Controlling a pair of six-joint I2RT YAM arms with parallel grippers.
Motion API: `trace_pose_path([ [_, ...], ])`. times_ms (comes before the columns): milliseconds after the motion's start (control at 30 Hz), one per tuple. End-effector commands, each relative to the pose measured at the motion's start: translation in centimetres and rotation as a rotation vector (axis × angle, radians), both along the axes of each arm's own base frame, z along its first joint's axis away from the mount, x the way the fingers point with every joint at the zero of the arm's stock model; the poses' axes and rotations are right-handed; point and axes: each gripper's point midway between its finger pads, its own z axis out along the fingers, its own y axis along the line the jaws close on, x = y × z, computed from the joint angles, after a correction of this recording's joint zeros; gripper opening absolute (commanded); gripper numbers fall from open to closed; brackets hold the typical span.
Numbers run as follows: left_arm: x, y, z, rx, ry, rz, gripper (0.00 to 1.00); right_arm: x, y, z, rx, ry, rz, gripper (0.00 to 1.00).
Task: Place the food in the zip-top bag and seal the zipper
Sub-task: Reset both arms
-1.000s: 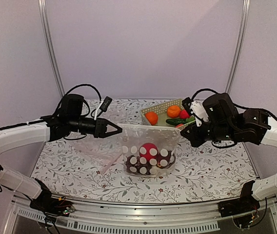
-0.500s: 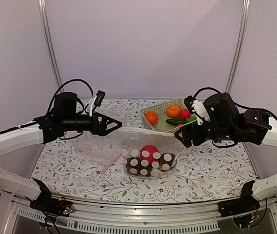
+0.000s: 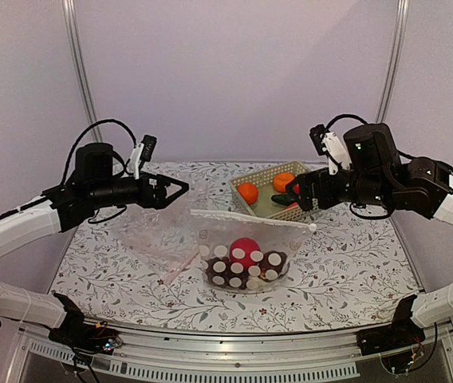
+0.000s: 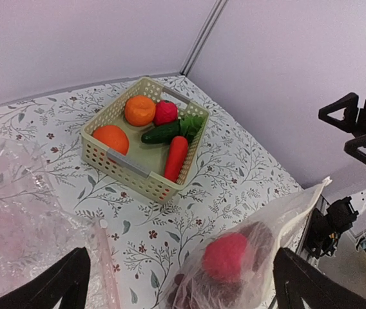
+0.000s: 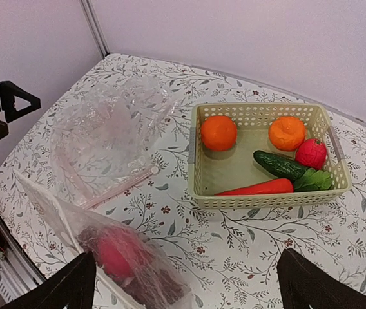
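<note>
The dotted zip-top bag [image 3: 252,257] stands near the middle of the floral tabletop [image 3: 346,275], the round red fruit [image 3: 245,246] and dark grapes [image 3: 224,276] inside it, its pale zipper [image 3: 250,219] running across the top on a slight slant; whether the strip is pressed shut cannot be told. From above, both arms reach inward at about the same height, raised over the tabletop. The left tool [image 3: 180,191] points right and the right tool [image 3: 300,198] points left, both clear of the bag and each with its fingers spread apart and nothing between them. A crumpled plain clear bag [image 3: 156,235] lies just left of the dotted one. Behind, a cream perforated basket [image 3: 246,182] sits toward the far right. The wrist cameras give what the overhead view only hints at: its contents are two orange fruits [image 5: 219,132], a small red fruit [image 5: 311,153], a green cucumber [image 5: 279,164] with a leafy green piece beside it, and a long red-orange vegetable [image 5: 260,187]. Each wrist view also catches the opposite tool, spread wide at the picture's edge.
</note>
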Motion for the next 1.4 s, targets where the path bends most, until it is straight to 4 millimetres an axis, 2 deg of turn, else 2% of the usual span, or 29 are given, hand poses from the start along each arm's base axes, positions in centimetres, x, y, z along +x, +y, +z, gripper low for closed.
trace_pose_path([
  [0, 3.7, 3.0, 0.1, 0.024, -0.006, 0.154, 1.0, 3.4, -2.0, -1.8, -0.011, 0.06, -0.111, 0.99],
  [133, 7.0, 7.4, -1.1, 0.027, 0.017, 0.313, 1.0, 6.4, -5.0, -4.6, 0.012, 0.132, -0.21, 0.99],
  [267, 9.2, 13.6, -2.6, 0.039, 0.047, 0.505, 1.0, 9.1, -9.5, -7.3, 0.047, 0.177, -0.329, 0.99],
  [333, 10.0, 16.8, -2.6, 0.01, 0.033, 0.6, 1.0, 10.1, -11.7, -8.6, 0.07, 0.2, -0.383, 0.99],
  [533, 10.1, 25.5, -5.0, 0.006, 0.067, 0.856, 1.0, 12.3, -18.8, -11.0, 0.126, 0.22, -0.553, 0.99],
  [733, 9.0, 31.2, -6.7, 0.056, 0.042, 1.059, 1.0, 13.1, -24.7, -11.5, 0.157, 0.15, -0.677, 0.99],
  [900, 8.4, 33.0, -7.0, 0.115, -0.076, 1.146, 1.0, 13.0, -28.8, -11.2, 0.169, 0.0, -0.778, 0.99],
  [967, 8.4, 33.2, -7.1, 0.141, -0.115, 1.149, 1.0, 13.0, -29.5, -11.2, 0.164, -0.044, -0.796, 0.99],
  [1200, 9.0, 31.6, -8.5, 0.192, -0.243, 1.058, 1.0, 13.2, -29.8, -11.9, 0.157, -0.255, -0.766, 0.99],
  [1367, 9.9, 30.4, -11.3, 0.241, -0.225, 1.005, 1.0, 12.4, -29.8, -13.9, 0.128, -0.337, -0.747, 0.99],
])
